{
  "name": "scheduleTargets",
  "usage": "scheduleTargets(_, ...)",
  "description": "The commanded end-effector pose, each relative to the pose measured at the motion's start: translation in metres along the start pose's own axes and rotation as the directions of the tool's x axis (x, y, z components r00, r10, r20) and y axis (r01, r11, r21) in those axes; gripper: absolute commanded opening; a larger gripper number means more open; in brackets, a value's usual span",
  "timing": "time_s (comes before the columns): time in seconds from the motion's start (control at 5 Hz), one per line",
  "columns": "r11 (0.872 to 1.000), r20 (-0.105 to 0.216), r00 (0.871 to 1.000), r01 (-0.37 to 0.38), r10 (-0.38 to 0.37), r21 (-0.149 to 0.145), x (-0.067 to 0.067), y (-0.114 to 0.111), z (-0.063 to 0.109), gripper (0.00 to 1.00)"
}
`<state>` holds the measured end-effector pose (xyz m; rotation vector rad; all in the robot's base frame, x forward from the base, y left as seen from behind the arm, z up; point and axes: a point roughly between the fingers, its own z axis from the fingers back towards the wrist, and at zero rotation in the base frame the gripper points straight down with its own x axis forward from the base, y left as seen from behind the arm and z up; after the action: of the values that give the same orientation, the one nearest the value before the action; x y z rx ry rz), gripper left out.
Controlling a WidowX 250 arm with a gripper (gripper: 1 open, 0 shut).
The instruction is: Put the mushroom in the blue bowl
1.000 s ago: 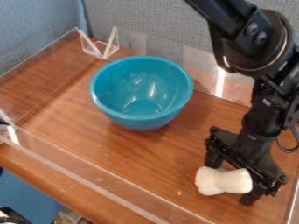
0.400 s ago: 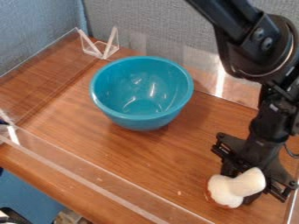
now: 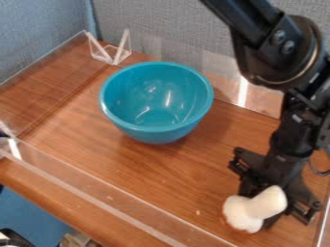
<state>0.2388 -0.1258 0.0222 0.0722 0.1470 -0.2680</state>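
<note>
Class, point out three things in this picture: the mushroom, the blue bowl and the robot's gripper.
mushroom (image 3: 254,209), camera view, on its pale stem.
blue bowl (image 3: 119,116), camera view, on its outer front wall.
gripper (image 3: 271,193), camera view, between the fingertips, shut on the mushroom.

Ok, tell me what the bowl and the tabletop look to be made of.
Blue bowl: probably glazed ceramic or hard plastic; the turquoise surface is smooth, with bright highlights inside. Tabletop: wood or wood-look laminate, reddish brown with visible grain streaks and a soft sheen.
</note>
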Motion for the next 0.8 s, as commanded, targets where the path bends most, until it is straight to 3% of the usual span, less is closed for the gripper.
scheduleTargets(0.0, 1.000, 0.074, 0.997, -0.021, 0.022, -0.013, 0.002, 0.012, 0.034, 0.00)
scheduleTargets(0.2, 0.999, 0.125, 0.991, -0.042, 0.043, -0.017, 0.000, 0.026, 0.067, 0.00)
scheduleTargets(0.4, 0.995, 0.227, 0.969, -0.098, 0.095, 0.001, -0.006, 0.056, 0.116, 0.00)
scheduleTargets(0.6, 0.980, 0.280, 0.941, -0.198, 0.192, -0.009, -0.012, 0.110, 0.152, 0.00)
